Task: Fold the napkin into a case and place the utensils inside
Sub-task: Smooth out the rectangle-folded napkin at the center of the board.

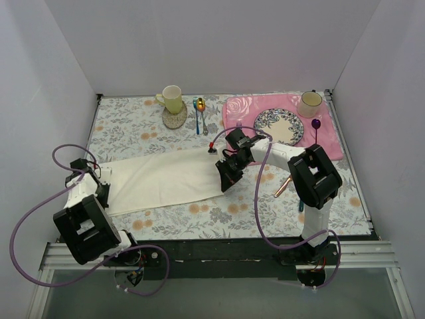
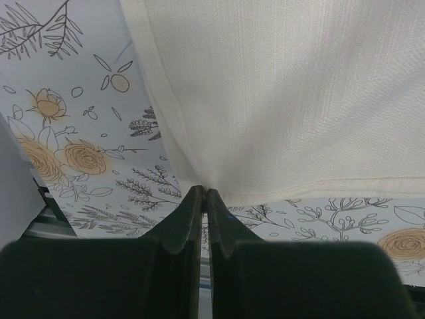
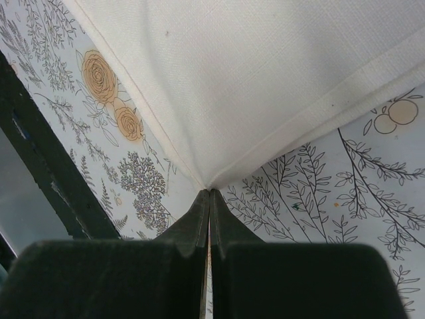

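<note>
A: Clamping the plain cream-white cloth napkin [image 1: 166,178] by two corners: one in the pinched-shut left gripper [image 2: 202,193], the other in the pinched-shut right gripper [image 3: 210,194].

B: Holding it in a long band over the table [image 1: 199,218], no case forming yet; leaving the slim copper-coloured knife [image 1: 282,187] outside, by the right arm [image 1: 312,176].
</note>
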Available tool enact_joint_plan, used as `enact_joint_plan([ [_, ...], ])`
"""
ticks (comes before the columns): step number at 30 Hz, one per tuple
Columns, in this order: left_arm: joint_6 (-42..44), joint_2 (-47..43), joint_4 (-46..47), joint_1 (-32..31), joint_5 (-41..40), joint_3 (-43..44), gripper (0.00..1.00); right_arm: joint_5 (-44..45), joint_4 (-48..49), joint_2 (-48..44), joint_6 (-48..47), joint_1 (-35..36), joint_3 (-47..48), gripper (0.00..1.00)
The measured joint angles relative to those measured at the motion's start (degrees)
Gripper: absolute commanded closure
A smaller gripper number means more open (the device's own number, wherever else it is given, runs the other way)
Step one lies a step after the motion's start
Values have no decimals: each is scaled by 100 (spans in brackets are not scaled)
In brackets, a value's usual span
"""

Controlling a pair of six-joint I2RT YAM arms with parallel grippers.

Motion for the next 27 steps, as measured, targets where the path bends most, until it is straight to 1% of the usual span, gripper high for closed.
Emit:
enact_joint_plan([
  [1, 0, 33, 39, 0, 0, -35, 100, 2, 0, 0, 0, 0, 0, 99],
  [2, 2, 50, 81, 0, 0, -68, 97, 2, 0, 0, 0, 0, 0, 99],
  [4, 2, 85, 129, 0, -9, -127, 81, 2, 0, 0, -9, 0, 0, 99],
  [5, 11, 85, 166, 0, -15, -162, 70, 0, -9, 0, -22, 0, 2, 88],
  [7, 39, 85, 177, 0, -44, -188, 63, 2, -83, 0, -92, 0, 17, 74],
  [8, 55, 83, 186, 0, -55, -186, 61, 7, -125, 0, -111, 0, 31, 58],
  [9, 48, 83, 173, 0, -59, -164, 57, 22, -208, 0, -175, -2, 68, 53],
  [10, 52, 83, 160, 2, -55, -140, 57, 24, -291, -9, -232, -13, 120, 49],
  [12, 48, 83, -55, 4, -4, 48, 57, 22, -435, -74, -391, -46, 227, 46],
  [15, 4, 83, -378, 4, 168, 638, 57, -26, -675, -284, -651, -177, 437, 45],
  [16, -15, 83, -463, 2, 275, 881, 59, -46, -734, -369, -745, -227, 516, 45],
  [18, -92, 83, -531, 2, 483, 1309, 60, -92, -798, -505, -879, -306, 704, 45],
  [19, -118, 83, -533, 0, 603, 1497, 63, -114, -796, -553, -920, -337, 785, 46],
  [20, -153, 83, -525, -4, 706, 1631, 64, -149, -813, -564, -953, -358, 892, 48],
  [22, -240, 81, -511, -31, 844, 1705, 68, -205, -789, -514, -1005, -363, 1119, 50],
  [23, -269, 83, -531, -50, 896, 1698, 72, -223, -782, -472, -1008, -358, 1211, 53],
  [27, -404, 85, -511, -179, 1088, 1453, 82, -262, -634, -94, -935, -348, 1659, 56],
])
